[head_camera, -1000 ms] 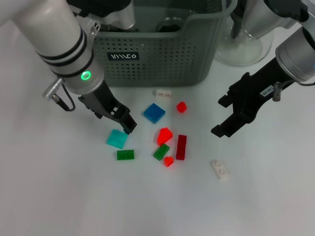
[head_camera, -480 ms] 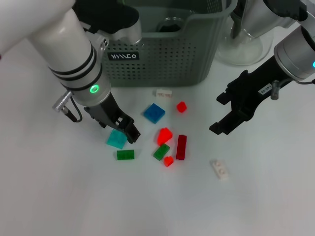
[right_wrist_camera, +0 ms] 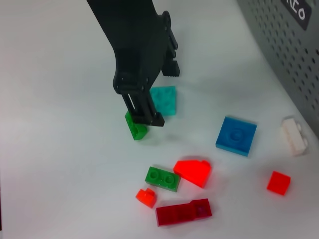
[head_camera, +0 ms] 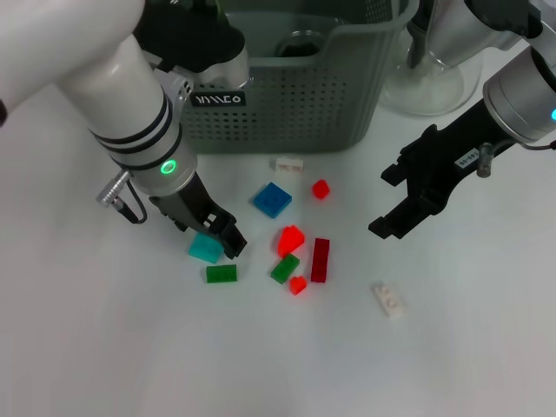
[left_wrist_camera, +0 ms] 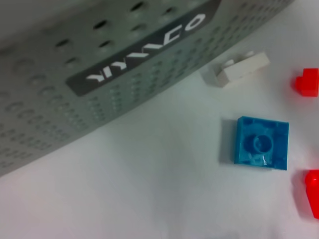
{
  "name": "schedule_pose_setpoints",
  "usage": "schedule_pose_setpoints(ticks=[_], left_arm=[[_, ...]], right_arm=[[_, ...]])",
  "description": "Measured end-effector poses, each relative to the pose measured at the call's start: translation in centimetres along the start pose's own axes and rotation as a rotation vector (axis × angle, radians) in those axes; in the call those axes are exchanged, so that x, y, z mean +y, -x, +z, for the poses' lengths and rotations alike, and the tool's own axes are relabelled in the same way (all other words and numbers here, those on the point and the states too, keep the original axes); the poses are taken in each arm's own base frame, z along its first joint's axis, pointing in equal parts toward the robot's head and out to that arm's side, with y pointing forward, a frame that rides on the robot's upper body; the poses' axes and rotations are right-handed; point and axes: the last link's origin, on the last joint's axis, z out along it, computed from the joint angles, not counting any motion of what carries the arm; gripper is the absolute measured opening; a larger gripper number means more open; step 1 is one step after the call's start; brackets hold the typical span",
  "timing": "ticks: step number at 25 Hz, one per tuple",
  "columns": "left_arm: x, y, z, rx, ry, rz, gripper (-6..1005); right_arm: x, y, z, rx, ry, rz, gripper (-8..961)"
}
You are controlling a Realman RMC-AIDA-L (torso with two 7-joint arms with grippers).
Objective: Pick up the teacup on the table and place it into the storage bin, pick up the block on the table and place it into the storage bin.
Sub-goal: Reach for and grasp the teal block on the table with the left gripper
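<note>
Several small blocks lie on the white table in front of the storage bin [head_camera: 287, 104]. My left gripper [head_camera: 211, 236] is low over a teal block [head_camera: 202, 251] and stands open. In the right wrist view its fingers [right_wrist_camera: 148, 117] straddle that teal block [right_wrist_camera: 165, 99] without touching it. A green block [head_camera: 221, 274] lies just beside it. A round rim [head_camera: 298, 43], possibly the teacup, shows inside the bin. My right gripper [head_camera: 391, 204] hangs open and empty at the right, apart from the blocks.
A blue block [head_camera: 273, 199], a white brick [head_camera: 288, 163], red pieces [head_camera: 291, 237] and a dark red bar [head_camera: 321, 259] lie mid-table. Another white brick [head_camera: 388, 299] lies alone. A glass teapot [head_camera: 434, 82] stands right of the bin.
My left gripper has moved down a little, staying at the teal block. The right arm has shifted only slightly.
</note>
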Motion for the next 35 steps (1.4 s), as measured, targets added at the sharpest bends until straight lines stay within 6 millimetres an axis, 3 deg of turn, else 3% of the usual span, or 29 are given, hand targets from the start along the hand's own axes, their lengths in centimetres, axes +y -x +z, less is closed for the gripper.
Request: schedule_pose_setpoints(ticks=[25, 35], left_arm=[[0.4, 0.3, 0.9, -0.010, -0.020, 0.033, 775], [0.6, 0.4, 1.1, -0.023, -0.034, 0.059, 619]], right_arm=[[-0.2, 0.0, 0.0, -0.011, -0.009, 0.005, 896], [-0.3, 0.1, -0.2, -0.014, -0.019, 0.004, 896]])
